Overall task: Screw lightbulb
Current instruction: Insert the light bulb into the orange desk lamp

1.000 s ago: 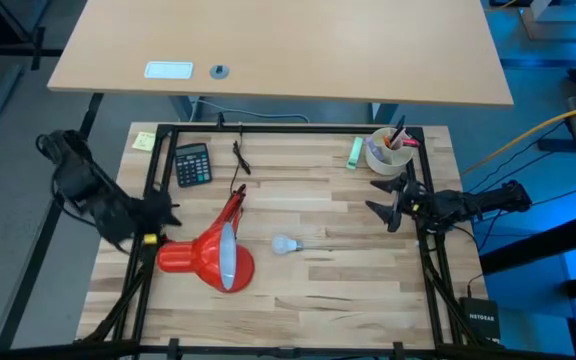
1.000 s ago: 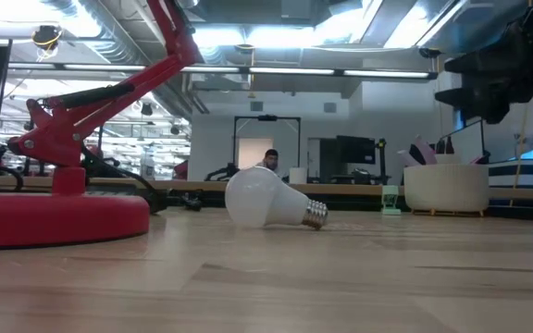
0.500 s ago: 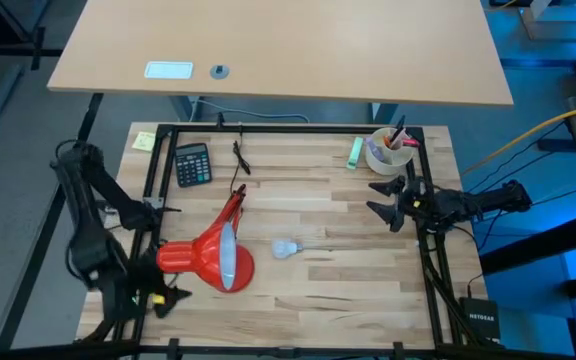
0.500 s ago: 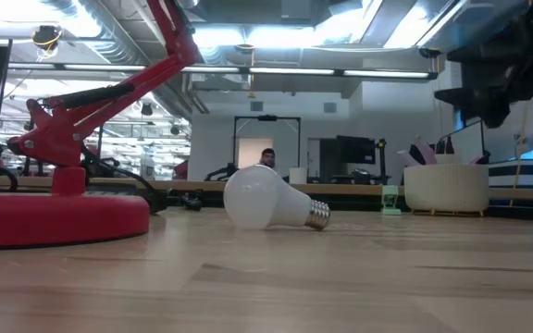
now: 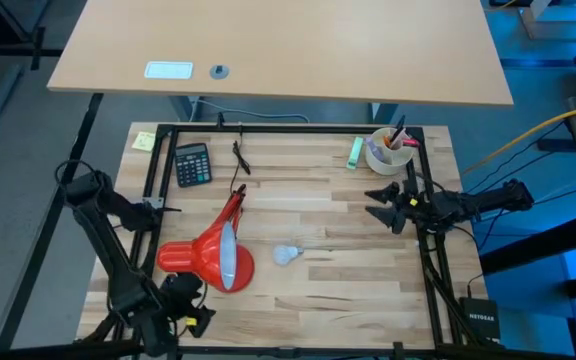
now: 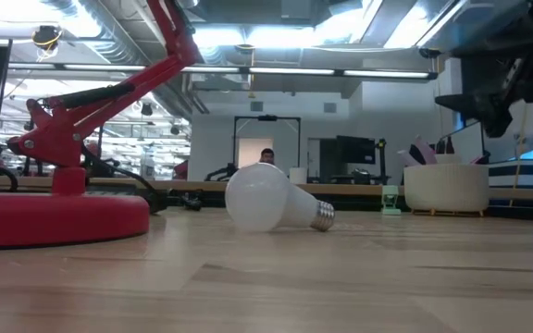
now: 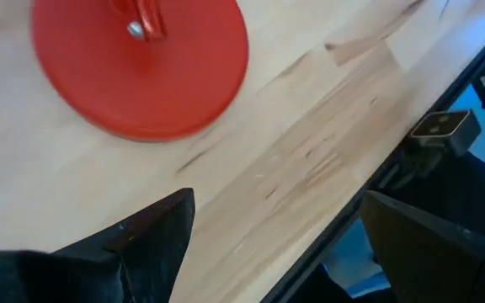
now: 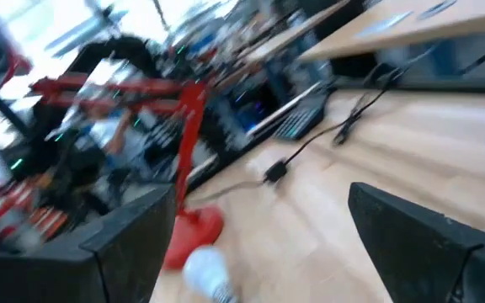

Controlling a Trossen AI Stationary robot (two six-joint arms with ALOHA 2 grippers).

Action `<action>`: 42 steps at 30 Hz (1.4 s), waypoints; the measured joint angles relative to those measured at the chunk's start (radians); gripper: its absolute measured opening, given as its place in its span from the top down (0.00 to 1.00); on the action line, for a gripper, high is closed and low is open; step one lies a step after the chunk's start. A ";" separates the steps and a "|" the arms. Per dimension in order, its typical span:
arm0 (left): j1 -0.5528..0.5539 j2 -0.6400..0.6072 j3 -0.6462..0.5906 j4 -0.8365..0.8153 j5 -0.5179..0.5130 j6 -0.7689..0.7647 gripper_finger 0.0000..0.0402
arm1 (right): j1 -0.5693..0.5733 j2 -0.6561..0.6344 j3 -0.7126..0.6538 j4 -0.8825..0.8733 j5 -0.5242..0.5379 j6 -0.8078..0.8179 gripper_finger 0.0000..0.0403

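The small white lightbulb point(image 5: 286, 255) lies on its side on the wooden table, silvery screw base toward the right; it also shows in the low view point(image 6: 266, 199) and the right wrist view point(image 8: 205, 269). The red desk lamp lies just left of it, with its round base point(image 5: 176, 257) on the table and its shade point(image 5: 228, 258) facing the bulb. My left gripper point(image 5: 196, 305) is open and empty at the table's near left corner, near the lamp base point(image 7: 141, 67). My right gripper point(image 5: 376, 203) is open and empty above the table's right side, pointing toward the bulb.
A calculator point(image 5: 192, 163), a yellow note point(image 5: 143, 141) and a black cable point(image 5: 240, 155) lie at the far left. A white cup with pens point(image 5: 388, 150) and a green item point(image 5: 353, 150) stand at the far right. Black frame rails point(image 5: 428, 260) run along the table's sides.
My left arm has swung from the table's left edge toward the near edge, past the lamp base, and its gripper now sits at the near left corner. The bulb has rolled a little toward the near edge.
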 joint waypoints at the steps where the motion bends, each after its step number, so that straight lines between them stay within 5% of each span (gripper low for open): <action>1: 0.003 0.012 0.000 0.014 0.000 0.000 0.18 | 0.000 0.014 -0.001 0.005 -0.028 -0.004 0.12; 14: 0.117 0.159 0.000 0.122 -0.014 0.017 0.18 | 0.001 0.536 0.019 0.353 -0.288 -0.236 0.12; 24: 0.217 0.265 0.000 0.519 -0.138 0.384 0.18 | 0.001 1.006 0.175 0.405 -0.374 -0.315 0.12; 42: 0.501 0.366 0.000 0.597 -0.254 0.829 0.18 | 0.001 1.561 0.404 0.634 -0.453 -0.316 0.12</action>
